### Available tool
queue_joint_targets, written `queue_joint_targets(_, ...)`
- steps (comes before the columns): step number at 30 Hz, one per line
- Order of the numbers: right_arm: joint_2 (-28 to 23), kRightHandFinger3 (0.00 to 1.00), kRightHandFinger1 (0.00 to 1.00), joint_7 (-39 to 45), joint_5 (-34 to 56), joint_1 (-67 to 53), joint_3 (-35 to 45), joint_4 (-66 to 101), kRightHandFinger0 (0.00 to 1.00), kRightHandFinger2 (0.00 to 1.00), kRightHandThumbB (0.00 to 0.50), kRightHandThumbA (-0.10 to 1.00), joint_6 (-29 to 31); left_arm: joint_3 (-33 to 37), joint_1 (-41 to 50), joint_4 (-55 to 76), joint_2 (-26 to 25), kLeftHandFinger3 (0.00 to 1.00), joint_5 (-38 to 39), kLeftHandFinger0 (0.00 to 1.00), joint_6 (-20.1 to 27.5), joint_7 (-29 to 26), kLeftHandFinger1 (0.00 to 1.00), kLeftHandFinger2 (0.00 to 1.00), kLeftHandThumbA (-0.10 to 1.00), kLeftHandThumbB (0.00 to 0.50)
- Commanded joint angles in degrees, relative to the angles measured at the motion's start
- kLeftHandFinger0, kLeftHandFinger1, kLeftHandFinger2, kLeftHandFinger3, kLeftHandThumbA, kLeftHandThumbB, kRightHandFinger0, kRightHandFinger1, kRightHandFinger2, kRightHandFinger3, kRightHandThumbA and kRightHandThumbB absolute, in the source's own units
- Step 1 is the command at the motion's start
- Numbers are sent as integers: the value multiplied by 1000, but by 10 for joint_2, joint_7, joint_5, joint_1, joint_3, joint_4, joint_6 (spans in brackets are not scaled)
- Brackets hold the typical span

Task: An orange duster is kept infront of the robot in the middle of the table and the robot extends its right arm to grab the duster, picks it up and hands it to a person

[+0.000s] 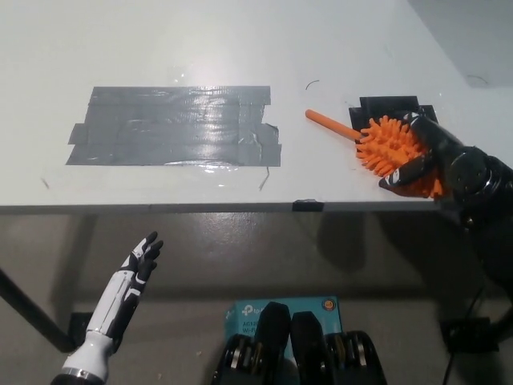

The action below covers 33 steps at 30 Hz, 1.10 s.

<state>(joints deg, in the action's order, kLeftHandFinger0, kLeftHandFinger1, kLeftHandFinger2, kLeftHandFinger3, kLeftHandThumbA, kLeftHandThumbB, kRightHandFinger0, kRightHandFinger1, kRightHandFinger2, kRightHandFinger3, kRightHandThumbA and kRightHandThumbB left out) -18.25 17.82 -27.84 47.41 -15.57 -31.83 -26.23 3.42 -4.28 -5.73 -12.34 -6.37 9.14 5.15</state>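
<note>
The orange duster [389, 146] lies near the right front edge of the white table [240, 48], its thin orange handle [331, 125] pointing up-left. My black right hand [425, 152] is at the right side of the spiky head, fingers open. The duster still rests on the tabletop. My white left hand [138, 269] hangs below the table's front edge at lower left, fingers spread, holding nothing.
A large patch of grey tape [176, 126] covers the table's middle-left. A black tape patch [389, 108] lies under and behind the duster. A small black tab [303, 205] sits on the front edge. Floor shows below the table.
</note>
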Motion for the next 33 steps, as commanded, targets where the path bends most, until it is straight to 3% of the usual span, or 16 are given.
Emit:
queue_joint_targets(1,-10,1000,1000,11,3,41,-9,-28,1000,1000,404,1000,7,1,-9,19,-10,1000,-5,1000,16,7,1000,1000,1000,152)
queue_joint_targets(3,-10,1000,1000,15,6,46,-11,-45,1000,1000,400,1000,6,1,-10,17,-10,1000,-5,1000,23,7,1000,1000,1000,143)
queue_joint_targets(4,-10,1000,1000,31,13,52,-14,-60,1000,1000,336,1000,12,1,-10,16,-10,1000,-6,1000,24,6,1000,1000,1000,141)
queue_joint_targets(7,-8,1000,1000,44,27,65,-11,-91,1000,1000,271,752,19,1,-13,16,-10,1000,-2,1000,21,8,1000,1000,1000,152)
queue_joint_targets(8,-8,1000,568,43,23,69,-16,-106,597,691,242,488,27,0,-13,16,-9,1000,-1,1000,20,8,1000,1000,1000,154)
queue_joint_targets(9,-8,1000,520,45,7,75,-36,-128,447,633,239,236,39,0,-14,18,-10,1000,-1,1000,17,9,1000,1000,1000,155)
queue_joint_targets(10,-7,820,691,44,-1,75,-46,-131,538,735,219,-52,44,0,-14,19,-10,1000,-1,1000,15,10,1000,1000,1000,157)
queue_joint_targets(11,-7,776,741,43,-3,74,-50,-130,646,717,230,-90,46,0,-14,19,-10,1000,-1,1000,14,10,1000,1000,1000,159)
queue_joint_targets(12,-7,762,759,40,-11,70,-60,-128,693,712,221,-98,50,0,-15,19,-10,1000,-1,1000,15,10,1000,1000,1000,164)
queue_joint_targets(13,-5,733,444,38,-14,68,-67,-127,372,476,207,-100,49,0,-15,19,-10,1000,0,1000,15,10,1000,1000,1000,165)
queue_joint_targets(18,-10,824,341,47,-15,69,-85,-118,122,373,181,-100,43,0,-20,11,-9,1000,-1,991,29,8,1000,1000,1000,151)
queue_joint_targets(23,-17,728,626,54,-8,70,-85,-116,269,533,159,-100,49,0,-24,4,-9,1000,-4,953,36,8,1000,1000,1000,146)
queue_joint_targets(25,-19,521,640,56,-3,67,-82,-112,257,560,163,-100,52,0,-25,3,-10,1000,-5,939,38,8,1000,1000,1000,139)
queue_joint_targets(28,-21,228,774,60,31,58,-54,-110,334,806,144,-100,73,0,-25,4,-10,1000,-5,928,35,10,1000,1000,1000,130)
queue_joint_targets(31,-18,242,705,82,87,48,-9,-107,249,843,133,-100,90,0,-26,5,-10,1000,-5,918,35,10,1000,1000,1000,125)
queue_joint_targets(33,-8,265,516,105,149,34,50,-88,15,846,157,-100,77,-1,-29,5,-11,1000,-2,910,32,12,1000,1000,1000,124)
